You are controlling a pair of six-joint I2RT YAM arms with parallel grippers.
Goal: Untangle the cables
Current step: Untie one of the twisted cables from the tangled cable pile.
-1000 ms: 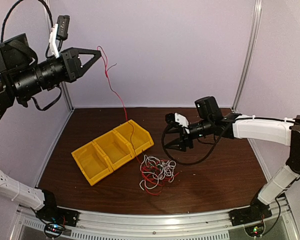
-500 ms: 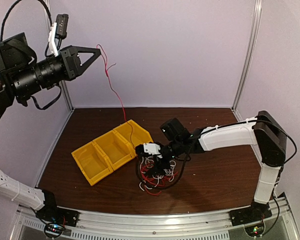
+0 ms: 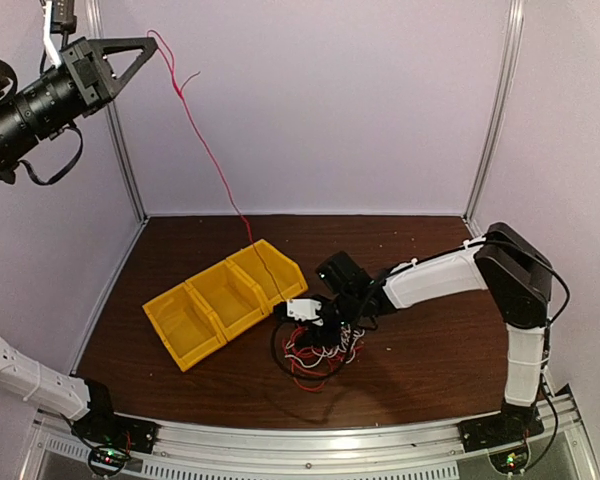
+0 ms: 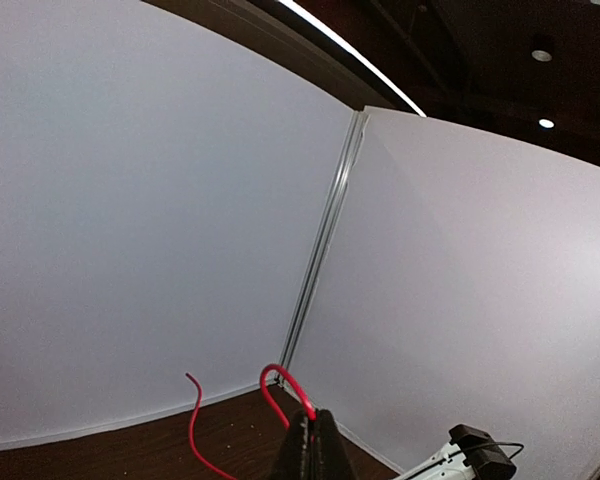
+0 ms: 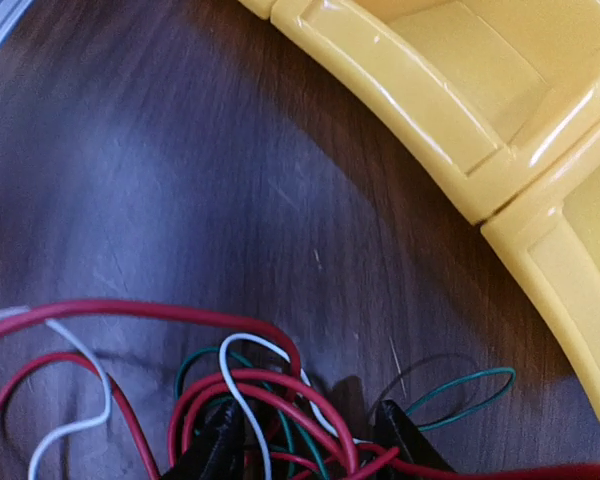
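We lose the left arm (image 3: 25, 105) at the top view's edge, the right gripper (image 5: 310, 450) with its 2 fingers (image 5: 215, 450) cropped low in its wrist view, cables (image 3: 310, 357) beneath part hidden

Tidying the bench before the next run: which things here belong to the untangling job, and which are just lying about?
Job: tangle of cables; red cable; left pincer holding it; right pincer over the tangle.
Lying about: yellow bins.

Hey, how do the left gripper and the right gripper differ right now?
The left gripper is raised high in the air; the right gripper is down at the table, in the tangled cables. The left gripper's jaws are pinched shut on one red cable; the right gripper's jaws stand apart, with red and white strands between them. Both are working on the cables beside the yellow bins.
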